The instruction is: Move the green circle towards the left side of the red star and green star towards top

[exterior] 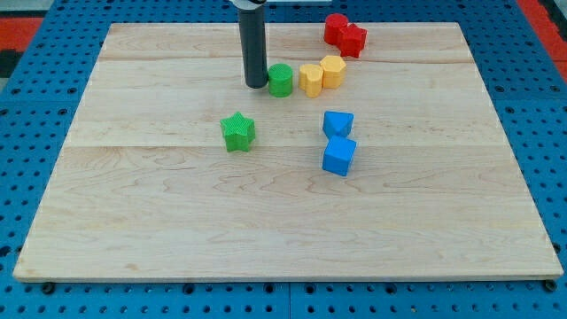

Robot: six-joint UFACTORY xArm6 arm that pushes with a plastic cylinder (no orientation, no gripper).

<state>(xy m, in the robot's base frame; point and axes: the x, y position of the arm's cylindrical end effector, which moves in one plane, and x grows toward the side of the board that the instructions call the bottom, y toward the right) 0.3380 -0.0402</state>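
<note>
The green circle [281, 80] stands near the view's top centre, a small gap from a yellow block on its right. My tip [256, 85] is just left of the green circle, close to it or touching it. The red star [353, 40] lies at the view's top right, joined to a red round block [335, 27] on its upper left. The green star [237, 132] lies below and left of the green circle, apart from my tip.
Two yellow blocks [311, 79] [332, 70] sit side by side right of the green circle. Two blue blocks [337, 123] [338, 156] sit one just behind the other in the view right of centre. The wooden board [133, 221] lies on a blue pegboard.
</note>
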